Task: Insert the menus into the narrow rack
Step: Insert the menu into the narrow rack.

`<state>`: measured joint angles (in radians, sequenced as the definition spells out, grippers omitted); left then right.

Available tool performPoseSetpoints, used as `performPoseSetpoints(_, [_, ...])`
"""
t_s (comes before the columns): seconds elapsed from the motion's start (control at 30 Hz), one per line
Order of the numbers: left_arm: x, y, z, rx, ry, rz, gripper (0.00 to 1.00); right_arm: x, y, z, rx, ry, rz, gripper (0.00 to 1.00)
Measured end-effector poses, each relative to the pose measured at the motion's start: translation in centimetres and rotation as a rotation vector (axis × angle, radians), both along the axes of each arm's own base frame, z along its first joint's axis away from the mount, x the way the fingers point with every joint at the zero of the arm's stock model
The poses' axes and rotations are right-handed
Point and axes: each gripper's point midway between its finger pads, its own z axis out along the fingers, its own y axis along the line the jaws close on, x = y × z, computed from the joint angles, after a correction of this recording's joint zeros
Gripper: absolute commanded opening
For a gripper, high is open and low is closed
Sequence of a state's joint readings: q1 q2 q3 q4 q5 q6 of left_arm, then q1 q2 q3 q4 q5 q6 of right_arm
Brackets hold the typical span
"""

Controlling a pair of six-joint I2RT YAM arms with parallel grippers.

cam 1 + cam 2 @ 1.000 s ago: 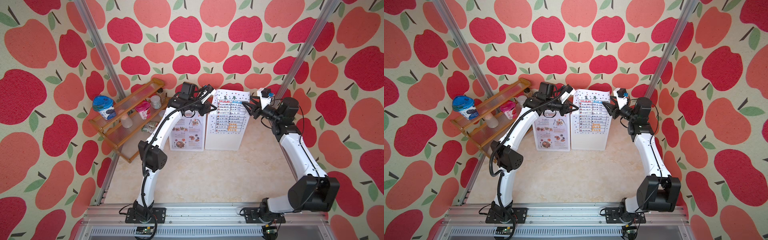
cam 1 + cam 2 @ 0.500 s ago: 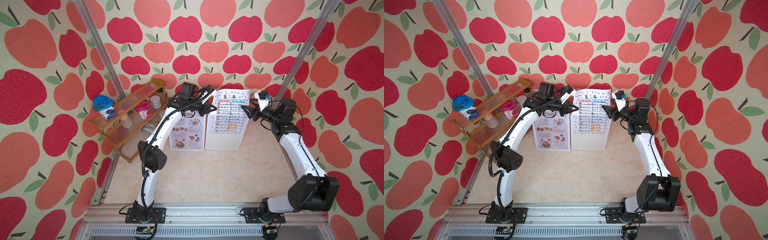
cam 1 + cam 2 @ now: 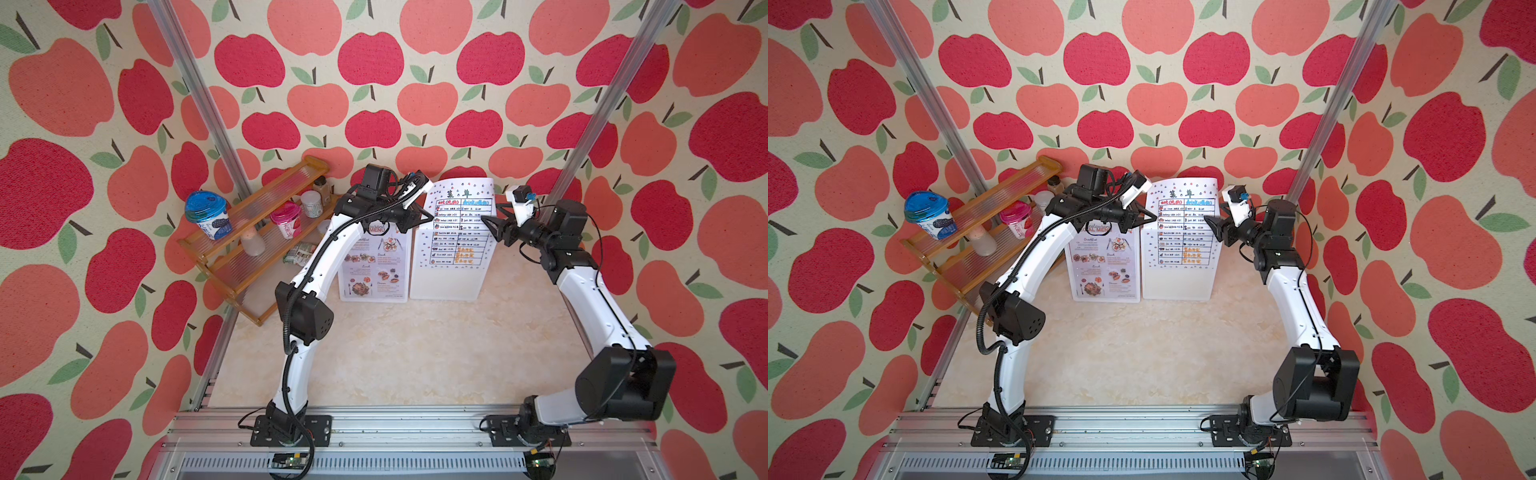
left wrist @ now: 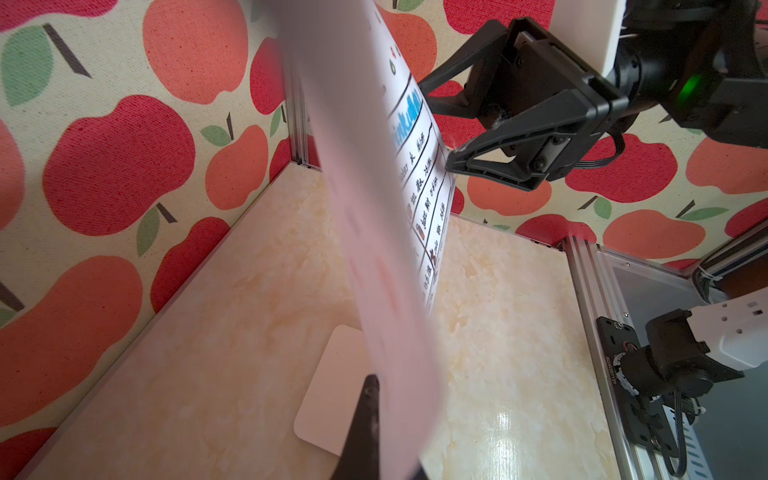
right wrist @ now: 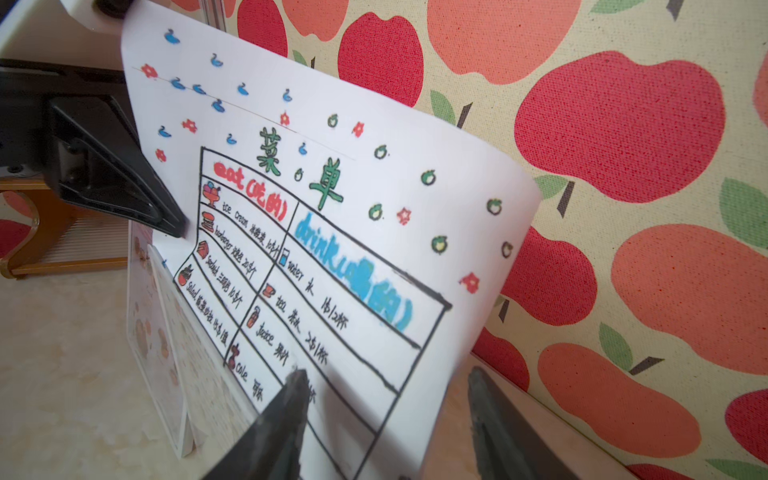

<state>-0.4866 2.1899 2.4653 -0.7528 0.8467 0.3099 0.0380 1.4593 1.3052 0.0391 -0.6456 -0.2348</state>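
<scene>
Hand-drawn menu: the white sheet with the black-lined table [image 3: 457,232] stands upright at the back of the desk [image 3: 415,353]. Its lower part is in the rack, and its upper part rises well above the rack and bows slightly in the right wrist view.
Rack: the white upright holder [image 3: 446,286] shows a bare strip below the sheet's lower edge, so I judge the sheet is not fully down.
Photo menu: the sheet with the red heading [image 3: 376,270] stands in a clear holder just beside the rack, on the left arm's side, and looks seated.
Step in hand: feeding the second menu down into its narrow slot. One menu looks done and this one is partway.
Next move: probably a straight downward slide with the sheet kept flat. Both edges need guiding, since thin paper may buckle or catch on the slot's lip.
Left gripper [image 3: 428,217]: the jaws are pressed together, pinching the hand-drawn menu at its edge beside the table's top rows.
Right gripper [image 3: 490,228]: the jaws are spread on either side of the opposite edge and hold nothing. One fingertip [image 5: 297,386] lies before the printed face and the other is past the edge; I cannot tell whether either touches the paper.
Around: a stepped wooden shelf [image 3: 286,185] with cups stands well apart along the side wall.
</scene>
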Motion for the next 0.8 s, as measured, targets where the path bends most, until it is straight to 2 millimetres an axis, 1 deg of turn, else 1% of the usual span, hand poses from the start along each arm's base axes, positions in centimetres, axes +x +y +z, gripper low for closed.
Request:
performPoseSetpoints(0.07, [0.0,0.1,0.0,0.0,-0.001,0.001,0.01,0.2,0.0,-0.4,0.0,0.015,0.0,0.62])
performPoseSetpoints(0.17, [0.0,0.1,0.0,0.001,0.001,0.001,0.06,0.4,0.1,-0.9,0.002,0.032,0.005,0.56])
performPoseSetpoints(0.37, [0.0,0.1,0.0,0.001,-0.002,0.0,0.12,0.1,0.4,-0.3,0.027,0.021,0.032,0.52])
performPoseSetpoints(0.5, [0.0,0.1,0.0,0.001,-0.003,0.0,0.22,-0.1,0.8,0.2,0.047,0.016,0.053,0.46])
performPoseSetpoints(0.63, [0.0,0.1,0.1,0.0,-0.008,0.0,0.29,-0.2,0.9,0.6,0.056,0.006,0.063,0.44])
performPoseSetpoints(0.7, [0.0,0.2,0.8,-0.008,-0.023,0.001,0.32,-0.3,0.9,0.6,0.057,0.007,0.064,0.44])
performPoseSetpoints(0.8, [-0.1,0.3,2.9,-0.035,-0.071,0.004,0.35,-0.6,0.9,0.5,0.057,0.003,0.064,0.44])
